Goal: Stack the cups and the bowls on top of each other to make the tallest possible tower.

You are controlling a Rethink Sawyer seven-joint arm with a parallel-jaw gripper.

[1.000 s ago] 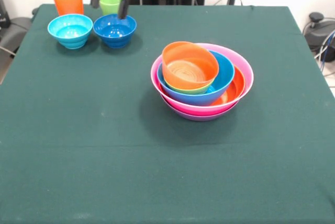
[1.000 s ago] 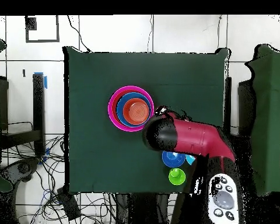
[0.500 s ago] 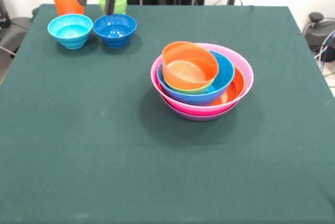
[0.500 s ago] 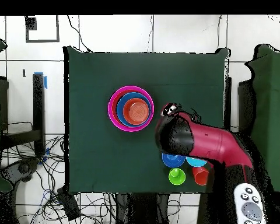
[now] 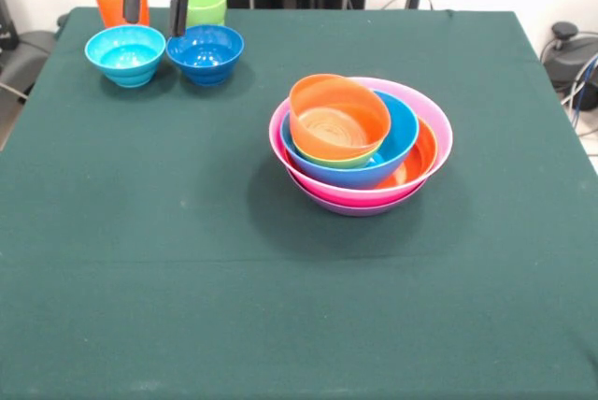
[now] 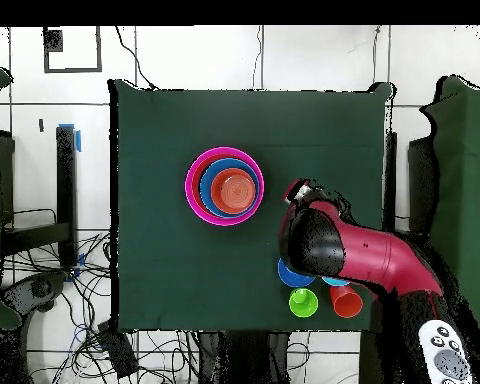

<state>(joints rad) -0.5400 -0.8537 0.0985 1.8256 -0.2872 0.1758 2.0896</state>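
From the front, the gripper (image 5: 154, 6) hangs at the top edge with only its two dark fingers (image 5: 177, 9) and a bit of red housing showing; the jaws are spread and hold nothing. They sit above the gap between the light blue bowl (image 5: 125, 54) and the dark blue bowl (image 5: 205, 52), which stand just beside each other on the green table (image 5: 187, 260). Behind them, the orange cup (image 5: 114, 3) is partly covered by one finger, and the lime green cup (image 5: 206, 4) shows only its upper part above the dark blue bowl's rim. Well apart, toward the middle, stands the tower (image 5: 361, 144): a tilted small orange bowl (image 5: 336, 116) on top, a sliver of lime green under it, then blue, orange, pink and a thin purple edge (the lowest bowls barely show).

From overhead, the red arm (image 6: 359, 255) covers most of both blue bowls, and the gripper itself is hard to make out. The green and orange cups show just beside it; the tower appears as concentric rings.
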